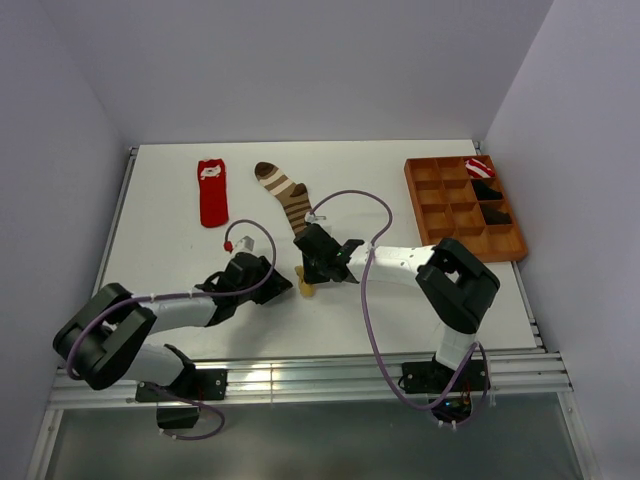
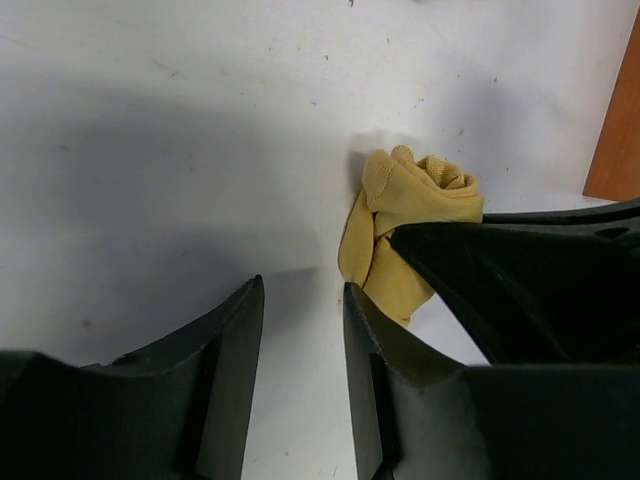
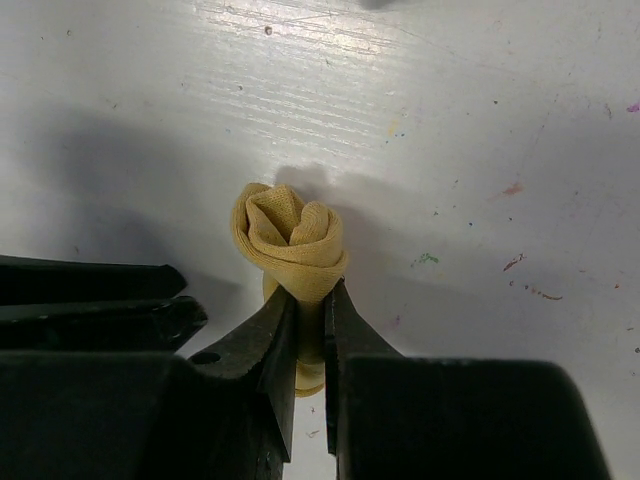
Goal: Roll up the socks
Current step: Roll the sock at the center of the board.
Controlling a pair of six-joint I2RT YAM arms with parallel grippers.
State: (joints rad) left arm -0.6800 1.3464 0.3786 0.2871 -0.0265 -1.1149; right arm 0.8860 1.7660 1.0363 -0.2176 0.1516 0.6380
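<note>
1. R gripper (image 3: 310,300): fingers clamped on mustard sock (image 3: 290,235), centre-front of table (image 1: 170,250). Sock is rolled to a tight bundle, coil end showing in R wrist view; roll axis can't tell.
2. L gripper (image 2: 303,290): fingers apart, nothing btwn them, just beside the roll.
3. Red sock (image 1: 212,195): flat, far-left, long axis near–far.
4. Striped sock (image 1: 285,195): flat, right of the red one, axis diagonal from far-left to near-right.

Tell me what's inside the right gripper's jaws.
The mustard-yellow sock, rolled into a bud, pinched in the right gripper. The gripper covers its middle.
</note>
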